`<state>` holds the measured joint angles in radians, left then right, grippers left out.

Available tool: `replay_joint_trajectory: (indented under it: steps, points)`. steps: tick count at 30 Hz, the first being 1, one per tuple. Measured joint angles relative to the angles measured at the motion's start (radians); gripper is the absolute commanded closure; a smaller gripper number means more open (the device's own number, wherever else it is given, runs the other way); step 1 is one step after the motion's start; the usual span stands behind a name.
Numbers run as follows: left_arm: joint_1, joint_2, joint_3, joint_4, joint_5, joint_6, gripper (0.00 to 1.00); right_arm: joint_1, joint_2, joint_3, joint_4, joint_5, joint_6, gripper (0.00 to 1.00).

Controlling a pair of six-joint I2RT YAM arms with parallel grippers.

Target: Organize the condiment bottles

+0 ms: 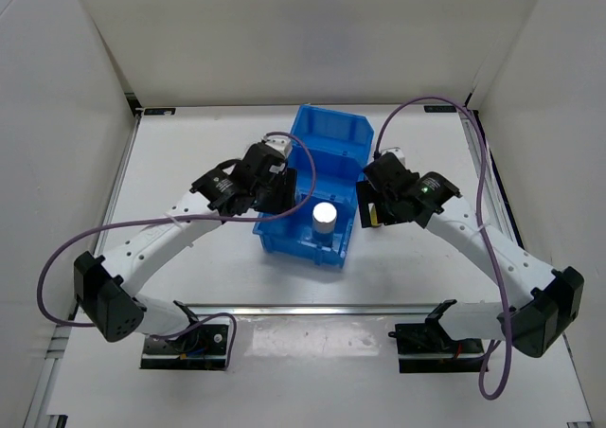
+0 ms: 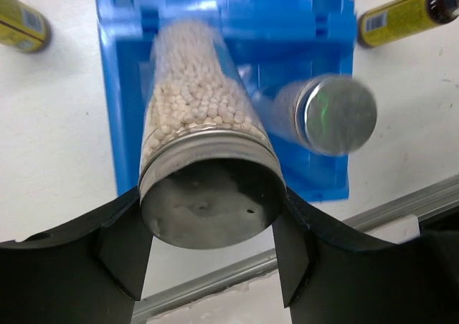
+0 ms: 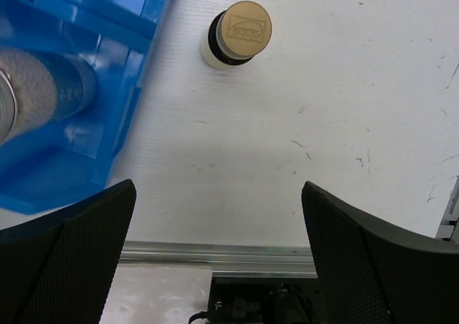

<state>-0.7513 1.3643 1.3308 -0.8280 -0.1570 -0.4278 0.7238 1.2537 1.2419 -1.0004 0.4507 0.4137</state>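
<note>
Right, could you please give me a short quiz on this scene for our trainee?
1. True or false: the right tool is shut.
2. What does the left tool grip? A) a bottle of white pellets B) a sponge C) nothing
3. Fill in: the standing bottle inside the blue bin has a ____ cap.
Key: 1 false; 2 A; 3 silver.
</note>
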Motion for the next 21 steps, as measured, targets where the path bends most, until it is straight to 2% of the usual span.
replay_joint_trajectory:
  steps: [7, 13, 16, 21]
  points:
    - [-0.015, 0.034, -0.064, -0.020, 0.018, -0.022, 0.83, -0.018, 0.021, -0.003, 0.006, -0.023, -0.007, 0.01]
    - [-0.018, 0.010, -0.068, -0.034, 0.025, -0.026, 0.75, -0.018, 0.021, -0.003, 0.008, -0.031, -0.011, 0.01]
    - [-0.018, -0.005, -0.072, -0.034, 0.028, -0.027, 0.68, -0.022, 0.021, -0.004, 0.009, -0.033, -0.011, 0.01]
    - [-0.018, 0.025, -0.068, -0.032, 0.035, -0.021, 0.49, -0.026, 0.018, -0.009, 0.010, -0.034, -0.011, 0.01]
